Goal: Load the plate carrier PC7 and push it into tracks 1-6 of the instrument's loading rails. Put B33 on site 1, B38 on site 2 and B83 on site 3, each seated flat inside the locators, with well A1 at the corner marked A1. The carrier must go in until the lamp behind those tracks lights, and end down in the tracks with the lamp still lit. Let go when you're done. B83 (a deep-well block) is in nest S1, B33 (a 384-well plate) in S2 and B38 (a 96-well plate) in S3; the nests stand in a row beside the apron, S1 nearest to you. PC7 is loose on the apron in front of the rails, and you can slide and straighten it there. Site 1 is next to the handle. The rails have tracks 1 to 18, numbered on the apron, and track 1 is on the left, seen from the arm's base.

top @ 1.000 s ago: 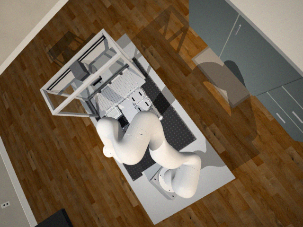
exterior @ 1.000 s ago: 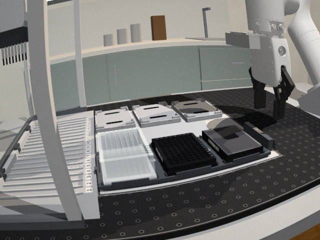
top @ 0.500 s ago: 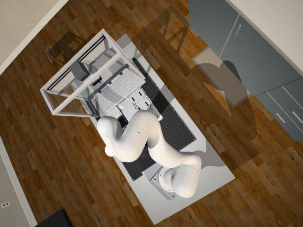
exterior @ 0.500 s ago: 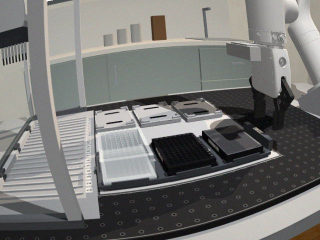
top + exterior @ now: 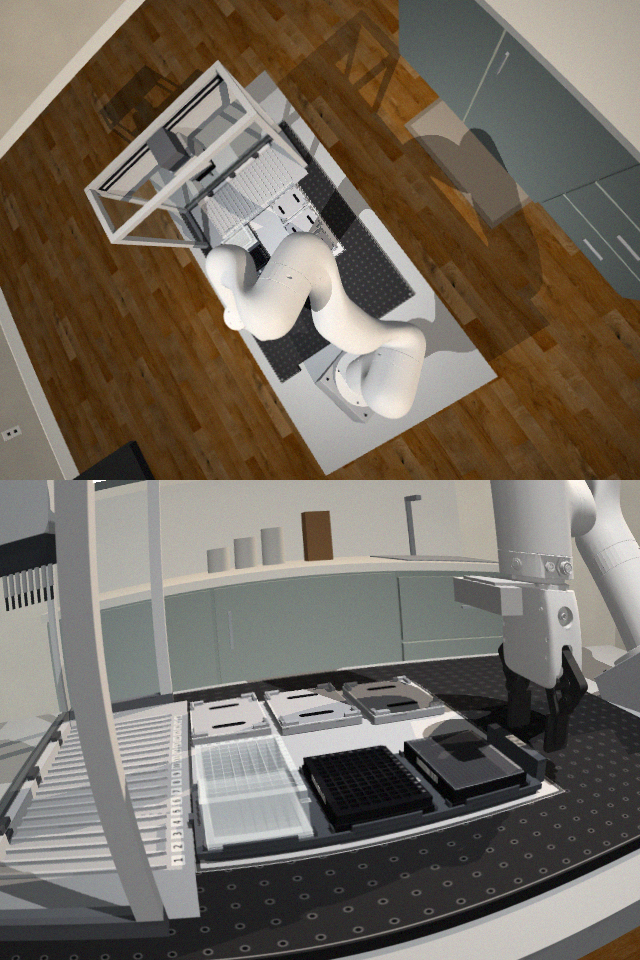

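The plate carrier PC7 (image 5: 361,810) lies on the white apron, its left end just in front of the rails (image 5: 77,795). It holds three plates. A clear deep-well block B83 (image 5: 248,790) sits at the rail end, a black 96-well plate B38 (image 5: 367,784) in the middle, and a dark 384-well plate B33 (image 5: 465,766) beside the handle (image 5: 519,748). My gripper (image 5: 535,733) is open. It is low at the carrier's right end, with both fingers on the outer side of the handle. I cannot tell if the fingers touch it. In the top view the arm (image 5: 289,289) hides the gripper.
Three empty grey nests (image 5: 310,709) stand in a row behind the carrier. A strip of track numbers (image 5: 177,810) runs along the rails' front edge. White frame posts (image 5: 98,712) of the instrument stand in front of the rails. The dotted black deck surrounds the apron.
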`<move>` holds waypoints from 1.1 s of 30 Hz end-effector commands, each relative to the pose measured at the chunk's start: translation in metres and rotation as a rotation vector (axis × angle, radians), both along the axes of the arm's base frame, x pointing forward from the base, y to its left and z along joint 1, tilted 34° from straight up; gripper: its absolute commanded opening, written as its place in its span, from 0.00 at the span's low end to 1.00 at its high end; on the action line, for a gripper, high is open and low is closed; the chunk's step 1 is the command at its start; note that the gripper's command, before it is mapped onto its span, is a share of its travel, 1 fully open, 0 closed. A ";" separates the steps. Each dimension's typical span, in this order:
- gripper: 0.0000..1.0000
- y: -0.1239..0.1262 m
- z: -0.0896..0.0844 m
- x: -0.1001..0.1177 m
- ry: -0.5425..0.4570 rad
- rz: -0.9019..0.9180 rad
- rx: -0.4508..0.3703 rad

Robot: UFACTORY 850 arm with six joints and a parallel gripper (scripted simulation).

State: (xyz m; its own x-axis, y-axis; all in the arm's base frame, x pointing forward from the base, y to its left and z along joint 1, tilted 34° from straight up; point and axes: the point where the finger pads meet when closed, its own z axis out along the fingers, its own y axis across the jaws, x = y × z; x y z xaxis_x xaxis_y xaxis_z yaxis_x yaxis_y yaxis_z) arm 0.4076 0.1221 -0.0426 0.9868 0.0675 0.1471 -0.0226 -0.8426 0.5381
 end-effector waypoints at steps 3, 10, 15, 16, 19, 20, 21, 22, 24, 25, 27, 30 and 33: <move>0.82 -0.001 -0.001 0.001 -0.001 0.000 0.001; 0.82 -0.003 -0.005 0.002 -0.001 0.000 0.001; 0.82 -0.004 -0.007 0.002 -0.001 0.000 0.001; 0.82 -0.004 -0.007 0.002 -0.001 0.000 0.001; 0.82 -0.005 -0.009 0.002 -0.001 0.000 0.001; 0.82 -0.006 -0.010 0.002 -0.001 0.000 0.001; 0.82 -0.006 -0.010 0.003 -0.001 0.000 0.001; 0.82 -0.007 -0.011 0.003 -0.001 0.000 0.001; 0.82 -0.007 -0.012 0.003 -0.001 0.000 0.001; 0.82 -0.008 -0.012 0.003 -0.001 0.000 0.001; 0.82 -0.008 -0.014 0.003 -0.001 0.000 0.001; 0.82 -0.009 -0.014 0.003 -0.001 0.000 0.001; 0.82 -0.010 -0.016 0.004 -0.001 0.000 0.001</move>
